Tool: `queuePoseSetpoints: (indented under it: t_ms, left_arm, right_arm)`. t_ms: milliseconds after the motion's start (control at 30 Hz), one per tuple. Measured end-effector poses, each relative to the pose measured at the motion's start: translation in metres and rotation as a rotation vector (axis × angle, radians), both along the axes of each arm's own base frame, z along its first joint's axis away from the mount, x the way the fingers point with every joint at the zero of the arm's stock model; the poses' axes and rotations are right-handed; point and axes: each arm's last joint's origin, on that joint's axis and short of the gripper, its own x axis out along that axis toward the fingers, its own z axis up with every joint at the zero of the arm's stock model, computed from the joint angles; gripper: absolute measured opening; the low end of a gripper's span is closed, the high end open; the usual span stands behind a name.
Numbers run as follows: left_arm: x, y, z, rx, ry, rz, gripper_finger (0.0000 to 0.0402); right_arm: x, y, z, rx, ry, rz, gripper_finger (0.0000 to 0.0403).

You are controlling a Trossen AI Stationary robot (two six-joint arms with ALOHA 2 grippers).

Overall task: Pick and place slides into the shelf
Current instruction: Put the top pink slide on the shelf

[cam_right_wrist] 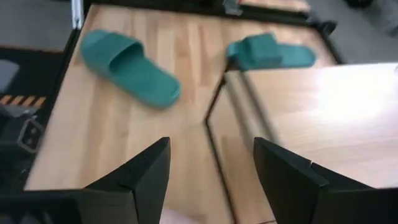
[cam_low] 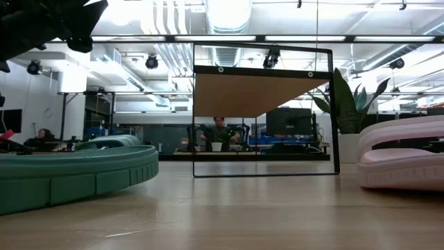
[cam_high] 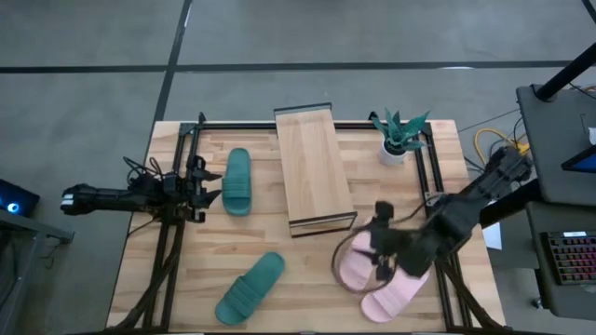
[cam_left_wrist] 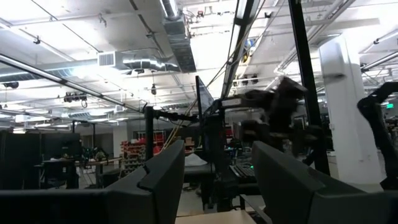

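Note:
Two pale pink slides (cam_high: pixel 358 268) (cam_high: pixel 398 294) lie side by side on the table at the near right, and one shows in the low view (cam_low: pixel 402 161). One teal slide (cam_high: pixel 237 181) lies left of the shelf. Another teal slide (cam_high: pixel 251 287) lies near the front edge and also shows in the low view (cam_low: pixel 69 173). The shelf (cam_high: pixel 314 170), a light-wood plank on a black wire frame, stands at the table's middle. My right gripper (cam_high: pixel 377 244) (cam_right_wrist: pixel 211 180) is open and empty above the pink slides, pointing toward the shelf. My left gripper (cam_high: pixel 209 186) (cam_left_wrist: pixel 217 180) is open and empty, held level just left of the far teal slide.
A potted plant (cam_high: pixel 400 140) stands at the far right of the table. Black frame rails (cam_high: pixel 177 233) run along the table's left and right sides. Bare wood lies between the shelf and the front edge.

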Motion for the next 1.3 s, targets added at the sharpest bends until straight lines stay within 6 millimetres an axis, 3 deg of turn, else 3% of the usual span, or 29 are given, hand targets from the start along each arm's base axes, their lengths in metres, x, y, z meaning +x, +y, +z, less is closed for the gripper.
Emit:
queuePoseSetpoints:
  t_ms: [267,500,900,1067,1300]
  left_arm:
    - [0.003,0.0,-0.002,0.0,0.028,0.0,0.0174]
    - [0.005,0.0,-0.004,0.0,0.048,0.001,0.0174]
    - [0.005,0.0,-0.004,-0.001,0.046,0.002,0.0174]
    - [0.004,0.0,-0.004,-0.001,0.043,0.002,0.0174]
    - [0.004,0.0,-0.004,0.0,0.042,0.002,0.0174]
  right_arm:
    - [0.026,0.057,-0.043,-0.034,0.145,-0.029,0.0221]
    - [0.049,0.091,-0.078,-0.078,0.267,-0.144,0.0221]
    - [0.07,0.116,-0.132,-0.29,0.642,-0.405,0.0221]
    - [0.081,0.129,-0.149,-0.279,0.678,-0.392,0.0221]
    - [0.08,0.128,-0.169,-0.34,0.711,-0.4,0.0221]
